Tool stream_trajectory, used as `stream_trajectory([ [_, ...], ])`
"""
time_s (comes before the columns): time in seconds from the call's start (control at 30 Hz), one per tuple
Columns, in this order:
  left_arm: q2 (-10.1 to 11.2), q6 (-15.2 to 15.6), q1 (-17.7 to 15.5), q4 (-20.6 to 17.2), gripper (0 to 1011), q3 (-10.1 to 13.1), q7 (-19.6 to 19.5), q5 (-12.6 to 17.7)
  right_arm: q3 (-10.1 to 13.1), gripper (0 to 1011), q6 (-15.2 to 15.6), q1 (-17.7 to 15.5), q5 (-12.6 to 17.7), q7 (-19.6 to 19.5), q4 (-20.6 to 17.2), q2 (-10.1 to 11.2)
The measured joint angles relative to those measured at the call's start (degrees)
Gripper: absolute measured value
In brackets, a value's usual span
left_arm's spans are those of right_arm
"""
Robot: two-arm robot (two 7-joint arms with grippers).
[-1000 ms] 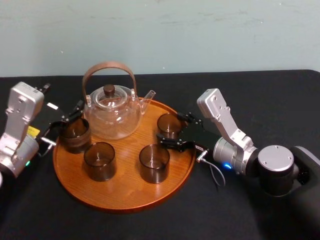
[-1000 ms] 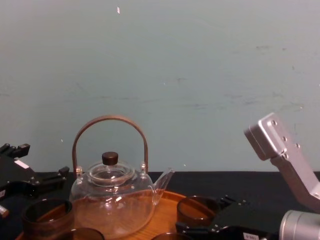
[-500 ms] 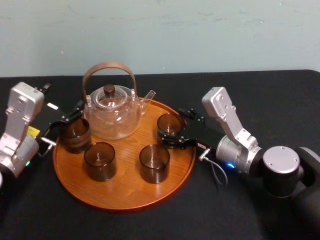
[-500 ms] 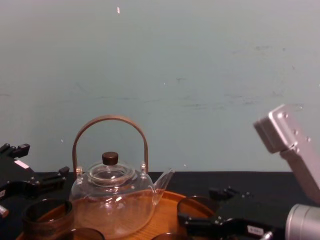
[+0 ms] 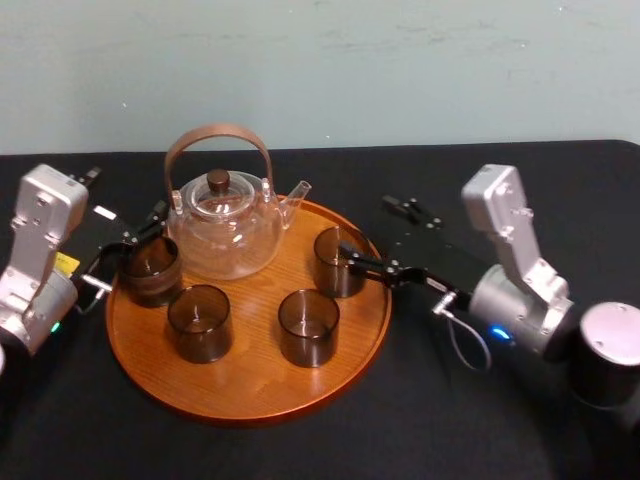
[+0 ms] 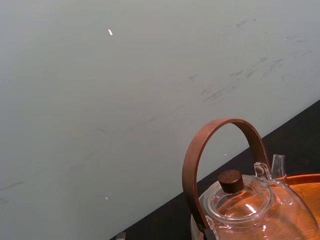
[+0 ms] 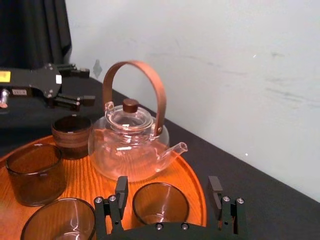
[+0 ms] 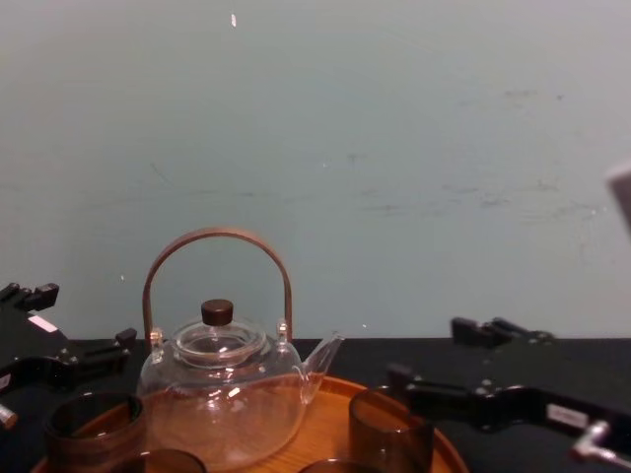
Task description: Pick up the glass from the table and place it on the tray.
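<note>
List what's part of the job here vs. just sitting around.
Job: rear-right glass, on the tray; right gripper, open beside it.
Lying about: teapot; three other glasses; left gripper, open at the tray's left edge.

A pale grey-green wall (image 5: 400,70) runs across the back, from 10 to 2 o'clock in the head view, matte under soft, even light. Faint scuffs mark it. In the chest view the clearest streaks (image 8: 473,202) lie toward 2 o'clock, and a small white fleck (image 8: 234,20) sits near 11 o'clock. Below, a black-topped table (image 5: 560,190) spreads from 3 round to 9 o'clock, meeting the wall in a straight line. A dark curtain (image 7: 30,35) hangs at the wall's end.
</note>
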Motion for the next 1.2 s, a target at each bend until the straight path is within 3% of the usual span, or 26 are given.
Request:
stream_trajectory([
  [0.2,0.0,0.0,0.0,0.0,1001,0.0,0.0,0.0,3.3,1002,0.2,-4.1,2.5,-1.4,-4.0,2.5],
  [0.47,0.0,0.0,0.0,0.0,1001,0.0,0.0,0.0,7.5,1002,-0.7,-7.7,3.5,-4.2,-5.6,4.3],
  [0.77,0.0,0.0,0.0,0.0,1001,0.0,0.0,0.0,11.0,1002,-1.5,-8.1,2.5,-6.9,-2.4,4.1],
  [0.97,0.0,0.0,0.0,0.0,1001,0.0,0.0,0.0,11.7,1002,-1.4,-6.8,1.9,-6.9,0.6,3.1],
  [1.2,0.0,0.0,0.0,0.0,1001,0.0,0.0,0.0,11.7,1002,-1.4,-6.5,1.7,-6.8,1.1,2.9],
])
